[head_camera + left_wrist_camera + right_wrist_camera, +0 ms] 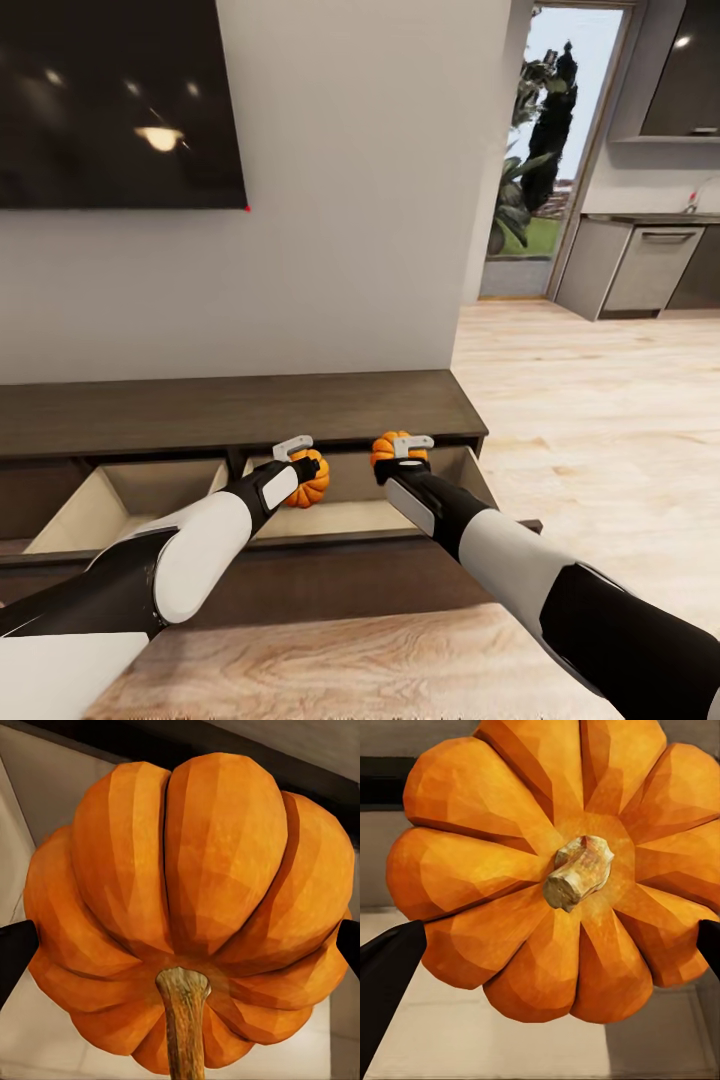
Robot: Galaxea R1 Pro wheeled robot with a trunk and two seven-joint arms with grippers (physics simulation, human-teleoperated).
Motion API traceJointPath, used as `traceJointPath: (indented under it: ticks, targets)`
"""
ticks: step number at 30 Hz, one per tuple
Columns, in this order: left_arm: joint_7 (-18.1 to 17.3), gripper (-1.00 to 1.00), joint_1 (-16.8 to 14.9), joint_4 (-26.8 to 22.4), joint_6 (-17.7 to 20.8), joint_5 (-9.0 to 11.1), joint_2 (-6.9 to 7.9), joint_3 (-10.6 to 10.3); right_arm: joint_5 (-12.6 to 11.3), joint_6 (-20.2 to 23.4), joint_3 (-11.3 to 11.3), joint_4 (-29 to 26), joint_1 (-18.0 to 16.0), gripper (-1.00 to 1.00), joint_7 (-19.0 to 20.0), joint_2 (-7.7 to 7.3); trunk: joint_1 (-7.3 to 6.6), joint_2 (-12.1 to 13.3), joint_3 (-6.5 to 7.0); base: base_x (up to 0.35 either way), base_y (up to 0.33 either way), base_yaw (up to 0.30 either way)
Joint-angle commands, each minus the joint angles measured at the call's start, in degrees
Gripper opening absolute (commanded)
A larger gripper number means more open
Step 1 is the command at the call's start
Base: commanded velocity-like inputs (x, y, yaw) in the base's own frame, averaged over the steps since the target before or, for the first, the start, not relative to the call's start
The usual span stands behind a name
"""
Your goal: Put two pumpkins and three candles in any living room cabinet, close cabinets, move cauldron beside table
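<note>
Each gripper holds one small orange pumpkin over the right-hand open drawer of the long dark-brown cabinet (pixel 240 410). My left gripper (pixel 305 468) is shut on a pumpkin (pixel 311 482) above the drawer's pale beige inside; up close, the left wrist view has this pumpkin (pixel 195 892) with its stem toward the bottom of the picture and dark fingertips (pixel 13 956) at both sides. My right gripper (pixel 400 458) is shut on the other pumpkin (pixel 392 447) near the drawer's back right corner. In the right wrist view that pumpkin (pixel 562 862) sits between black fingertips (pixel 390 975). The candles, cauldron and table are out of view.
A second open drawer (pixel 130 500) lies left of the one under the pumpkins. A dark TV screen (pixel 120 100) hangs on the white wall above the cabinet. Light wood floor (pixel 600 420) runs right toward a kitchen counter (pixel 650 260) and a glass door (pixel 550 150).
</note>
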Motion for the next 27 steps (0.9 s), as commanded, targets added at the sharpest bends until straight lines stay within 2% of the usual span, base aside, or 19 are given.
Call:
traceJointPath:
  ticks: [1,5,9,16,27]
  targets:
    - [0.2,-1.00,0.0,-0.1,0.2,0.6,-0.03,-0.2,-0.4,0.2,0.5,-0.1,-0.1,-1.00,-0.4,-0.04,0.01,0.0,-0.28,0.000,0.000,0.000]
    - [0.3,-1.00,0.0,-0.1,0.2,0.6,-0.03,-0.2,-0.7,0.2,0.5,0.0,-0.1,-1.00,-0.4,-0.04,0.11,-0.1,-1.17,0.000,0.000,0.000]
    - [0.3,-1.00,0.0,-0.1,0.2,0.6,-0.04,-0.2,-0.8,0.2,0.5,0.0,-0.1,-1.00,-0.4,-0.04,0.11,-0.1,-1.17,0.000,0.000,0.000]
    - [0.3,-1.00,0.0,-0.1,0.2,0.6,-0.12,-0.2,-0.8,0.2,0.5,0.0,-0.1,-1.00,-0.4,-0.04,0.29,-0.2,-2.72,0.000,0.000,0.000]
    - [0.2,-1.00,0.0,-0.1,0.2,0.6,-0.09,-0.2,-0.8,0.2,0.5,0.0,-0.1,-1.00,-0.4,-0.04,0.34,-0.2,-3.16,0.000,0.000,0.000]
